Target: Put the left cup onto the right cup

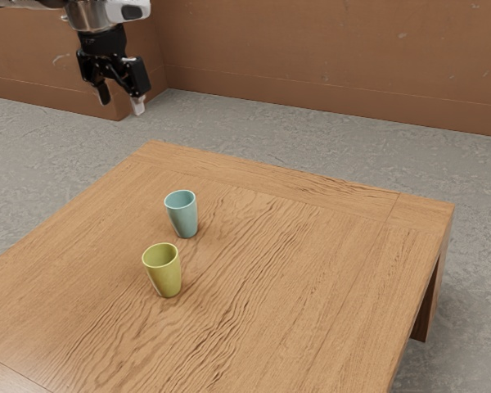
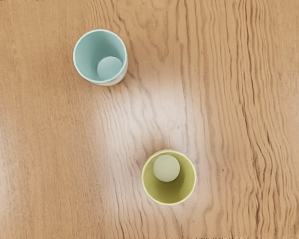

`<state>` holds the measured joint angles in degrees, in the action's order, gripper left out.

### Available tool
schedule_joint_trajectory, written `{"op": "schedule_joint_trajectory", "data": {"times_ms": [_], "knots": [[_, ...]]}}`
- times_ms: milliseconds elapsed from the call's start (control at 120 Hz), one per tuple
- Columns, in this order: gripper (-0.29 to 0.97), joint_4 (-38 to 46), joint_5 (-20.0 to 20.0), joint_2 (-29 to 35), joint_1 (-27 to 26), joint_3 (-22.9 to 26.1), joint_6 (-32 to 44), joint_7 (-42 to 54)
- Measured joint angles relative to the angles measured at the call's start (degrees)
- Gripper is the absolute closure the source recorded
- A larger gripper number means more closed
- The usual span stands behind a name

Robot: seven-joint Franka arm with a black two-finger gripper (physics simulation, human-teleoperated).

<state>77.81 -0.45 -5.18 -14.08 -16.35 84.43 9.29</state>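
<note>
Now, yellow-green tapered cup (image 1: 162, 269): upright on the wooden table (image 1: 311, 278), lower left of centre in the exterior view; mouth open upward, long axis vertical, narrowing toward its base.
Pale-blue tapered cup (image 1: 181, 213): also upright, mouth up, long axis vertical. It stands near the green one, just above it in the frame and slightly toward the exterior view's right. The two are apart, not touching.
From the hand's camera: both cups are seen straight down their mouths. The green cup (image 2: 169, 177) and the blue cup (image 2: 100, 57) each show a round inner floor, with bare wood grain between them.
Black two-finger gripper (image 1: 121, 100): in the upper left of the exterior view, high over the table and well apart from both cups. Its fingers are spread with nothing between them, and one tip is pale.
Arm: enters at the exterior view's upper left edge; a silver-and-white wrist carries the hand, which points downward.
Table: light-brown top with strong grain, one leg visible at the exterior view's right.
Surroundings: grey speckled floor (image 1: 57, 155), brown wall (image 1: 327, 49) behind.
</note>
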Motion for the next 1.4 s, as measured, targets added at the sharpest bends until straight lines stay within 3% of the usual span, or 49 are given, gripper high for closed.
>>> {"op": "schedule_joint_trajectory", "data": {"times_ms": [308,575,867,1400], "knots": [[0.01,1.7,-0.7,-1.9,2.1,-0.3,2.9,-0.7],[0.01,0.5,-1.6,-14.3,8.6,0.7,9.8,-0.9],[0.02,0.1,-5.6,-25.2,12.2,1.2,17.1,-1.0],[0.02,0.4,-9.6,-26.6,11.0,4.1,23.5,-1.8]]}}
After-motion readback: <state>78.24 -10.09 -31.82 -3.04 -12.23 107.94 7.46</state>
